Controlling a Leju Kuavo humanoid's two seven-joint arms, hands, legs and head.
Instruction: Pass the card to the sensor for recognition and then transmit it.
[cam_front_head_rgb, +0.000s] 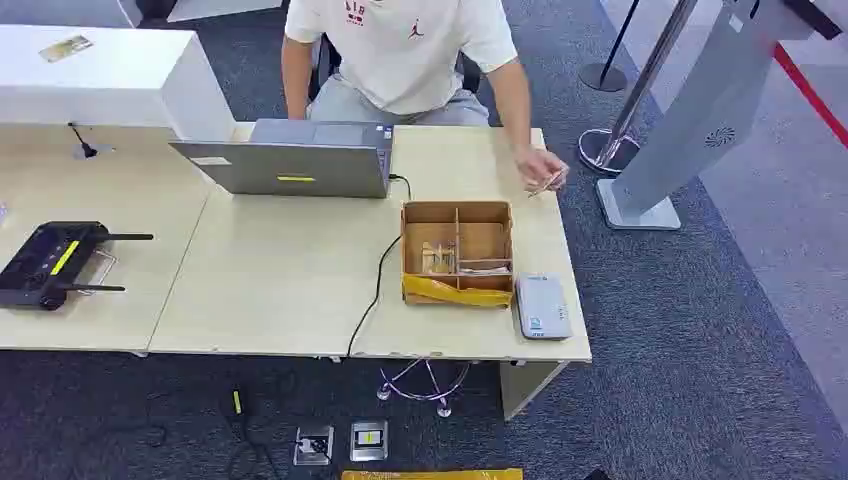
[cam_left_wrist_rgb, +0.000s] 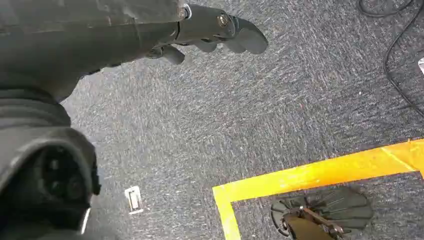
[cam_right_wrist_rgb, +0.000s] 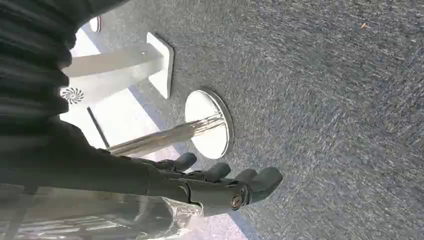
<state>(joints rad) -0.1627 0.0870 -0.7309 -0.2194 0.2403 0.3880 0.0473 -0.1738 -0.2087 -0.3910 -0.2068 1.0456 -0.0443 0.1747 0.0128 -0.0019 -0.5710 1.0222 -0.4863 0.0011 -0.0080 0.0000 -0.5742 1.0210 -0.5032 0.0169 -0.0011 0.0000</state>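
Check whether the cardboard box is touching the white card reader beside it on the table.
Touching, as far as the head view shows: the cardboard box and the white card reader sit edge to edge at the box's near right corner, with no strip of table visible between them.

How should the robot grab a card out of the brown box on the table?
Best guess: pinch a card by its top edge, coming straight down from above. The cards seem to stand upright in a compartment of the cardboard box, so its walls and dividers block a sideways reach. Both robot hands, left robot hand and right robot hand, hang over the carpet, holding nothing.
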